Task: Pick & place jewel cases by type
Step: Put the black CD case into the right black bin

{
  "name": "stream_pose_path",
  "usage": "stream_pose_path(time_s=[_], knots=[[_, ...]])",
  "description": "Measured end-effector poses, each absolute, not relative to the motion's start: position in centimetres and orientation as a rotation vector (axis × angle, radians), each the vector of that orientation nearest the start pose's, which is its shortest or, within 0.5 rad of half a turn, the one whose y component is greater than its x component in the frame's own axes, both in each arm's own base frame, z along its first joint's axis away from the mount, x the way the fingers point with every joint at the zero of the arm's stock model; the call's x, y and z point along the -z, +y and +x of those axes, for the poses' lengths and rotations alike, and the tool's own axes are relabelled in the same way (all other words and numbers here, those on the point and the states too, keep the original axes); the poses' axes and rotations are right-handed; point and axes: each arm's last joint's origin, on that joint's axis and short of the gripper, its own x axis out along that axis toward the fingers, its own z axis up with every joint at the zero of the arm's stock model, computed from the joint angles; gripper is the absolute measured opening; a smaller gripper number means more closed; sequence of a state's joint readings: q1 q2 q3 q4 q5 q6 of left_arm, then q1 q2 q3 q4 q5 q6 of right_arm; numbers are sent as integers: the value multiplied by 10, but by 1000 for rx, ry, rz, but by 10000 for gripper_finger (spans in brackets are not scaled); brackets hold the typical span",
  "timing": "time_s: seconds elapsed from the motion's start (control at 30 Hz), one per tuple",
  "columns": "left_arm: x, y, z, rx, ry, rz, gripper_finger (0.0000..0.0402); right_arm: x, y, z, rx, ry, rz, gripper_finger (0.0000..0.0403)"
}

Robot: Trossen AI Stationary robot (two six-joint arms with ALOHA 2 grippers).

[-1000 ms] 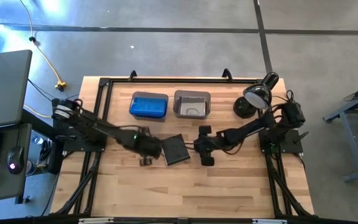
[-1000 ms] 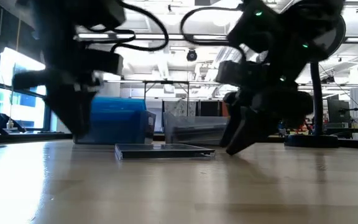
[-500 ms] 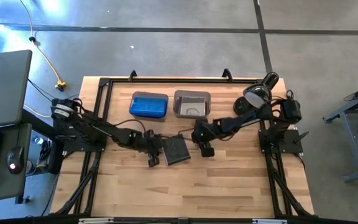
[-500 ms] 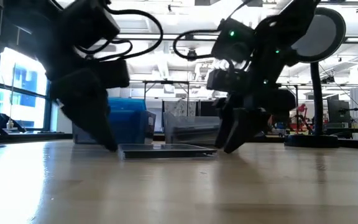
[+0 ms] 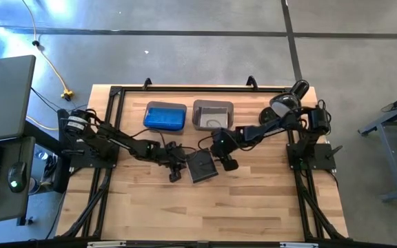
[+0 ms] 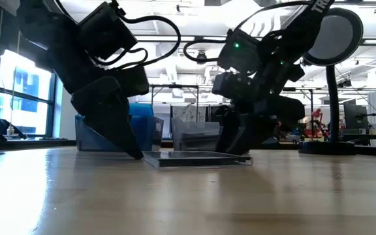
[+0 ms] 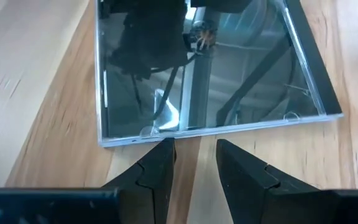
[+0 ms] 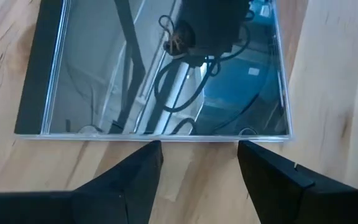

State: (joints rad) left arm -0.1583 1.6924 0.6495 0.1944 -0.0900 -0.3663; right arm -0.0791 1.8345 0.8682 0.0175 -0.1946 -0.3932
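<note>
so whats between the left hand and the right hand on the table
One dark jewel case lies flat on the wood between the left hand and the right hand, clearest in the high view. Each wrist view shows open fingers at one of its edges.

Glossy plastic jewel case (image 7: 210,68), matt wooden table (image 5: 253,207)
</note>
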Motion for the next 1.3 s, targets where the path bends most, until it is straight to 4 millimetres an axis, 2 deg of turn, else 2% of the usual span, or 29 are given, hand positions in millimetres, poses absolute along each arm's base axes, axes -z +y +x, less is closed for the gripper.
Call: stream_pose_path(time_s=[0.13, 0.43, 0.6, 0.8, 1.1, 1.3], knots=[[-112, -43, 289, -78, 845, -217, 122, -112, -15, 334, -255, 914, -261, 213], [-112, -43, 289, -86, 846, -217, 122, -112, -13, 335, -257, 902, -191, 213], [-112, -43, 289, -101, 844, -221, 122, -121, -12, 334, -223, 885, -214, 213], [-111, -43, 288, -93, 868, -277, 122, -133, -2, 332, -194, 860, -310, 213], [-111, -44, 288, -89, 861, -284, 122, -135, 26, 331, -156, 863, -517, 213], [-111, -46, 287, -89, 872, -295, 122, -134, 38, 329, -110, 879, -557, 213]])
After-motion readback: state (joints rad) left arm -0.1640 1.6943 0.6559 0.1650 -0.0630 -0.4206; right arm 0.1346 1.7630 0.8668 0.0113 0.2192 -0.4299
